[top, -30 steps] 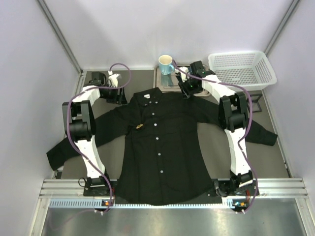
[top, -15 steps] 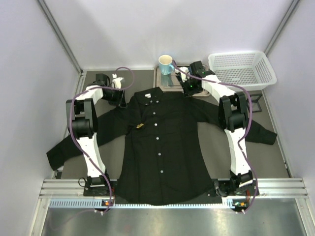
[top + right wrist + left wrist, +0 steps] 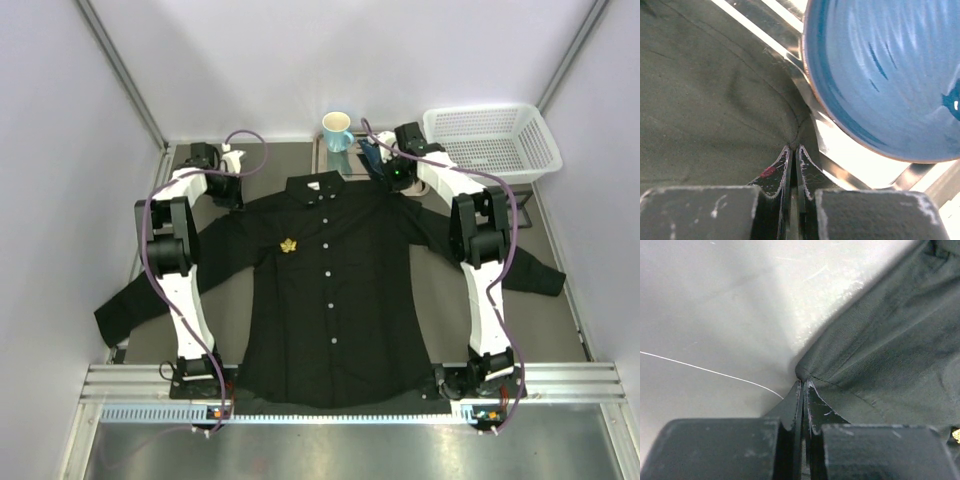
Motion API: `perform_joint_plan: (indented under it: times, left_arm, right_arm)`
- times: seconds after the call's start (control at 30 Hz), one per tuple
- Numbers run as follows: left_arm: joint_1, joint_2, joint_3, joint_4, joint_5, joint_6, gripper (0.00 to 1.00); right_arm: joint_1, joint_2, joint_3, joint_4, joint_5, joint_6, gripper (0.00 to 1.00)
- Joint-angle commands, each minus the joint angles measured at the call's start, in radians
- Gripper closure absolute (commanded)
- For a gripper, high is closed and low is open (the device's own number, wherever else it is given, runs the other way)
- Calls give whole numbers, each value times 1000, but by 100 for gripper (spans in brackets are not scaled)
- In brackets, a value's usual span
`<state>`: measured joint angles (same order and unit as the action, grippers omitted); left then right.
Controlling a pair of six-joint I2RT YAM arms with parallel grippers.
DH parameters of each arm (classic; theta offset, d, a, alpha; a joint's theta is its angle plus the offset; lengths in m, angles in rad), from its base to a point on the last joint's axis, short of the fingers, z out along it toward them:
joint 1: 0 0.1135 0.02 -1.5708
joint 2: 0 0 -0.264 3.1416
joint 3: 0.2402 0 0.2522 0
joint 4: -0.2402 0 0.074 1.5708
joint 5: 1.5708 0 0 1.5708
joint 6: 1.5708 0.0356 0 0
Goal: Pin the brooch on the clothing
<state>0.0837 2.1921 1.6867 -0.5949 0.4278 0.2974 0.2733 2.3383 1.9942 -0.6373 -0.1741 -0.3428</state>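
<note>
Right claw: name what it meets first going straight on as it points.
The right claw, shut on the black collared shirt, would push that fabric fold first, then the shiny metal strip; the glossy blue dish sits just right of that line, depth unclear.

A light blue mug [image 3: 337,131] is standing at the far edge of the bench [image 3: 545,215]. A white mesh basket [image 3: 490,140] is sitting in the far right corner.
</note>
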Motion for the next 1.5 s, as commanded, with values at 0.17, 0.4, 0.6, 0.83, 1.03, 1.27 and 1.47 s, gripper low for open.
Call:
perform_joint_plan:
  times: [0.17,0.4,0.6,0.83,1.03,1.27,1.47]
  left_arm:
    - [44,-6,5,95,-98,-14,100]
    - [45,-3,19,83,70,6,90]
    - [33,-49,8,187,192,-4,48]
    - [-28,40,138,156,236,66,43]
    - [-74,129,244,78,195,126,43]
    - [-133,179,260,26,94,190,46]
    - [-142,209,280,-6,92,216,57]
  right_arm:
    - [-22,-114,-58,119,145,8,100]
    - [-23,-138,-83,108,12,2,95]
    - [-22,-192,-84,79,-177,7,40]
    - [-22,-168,-45,70,-217,-4,42]
    - [-32,-180,-73,44,-107,-36,51]
    - [-86,-364,-262,-27,-108,-50,52]
    - [-151,-537,-449,-73,-9,-94,57]
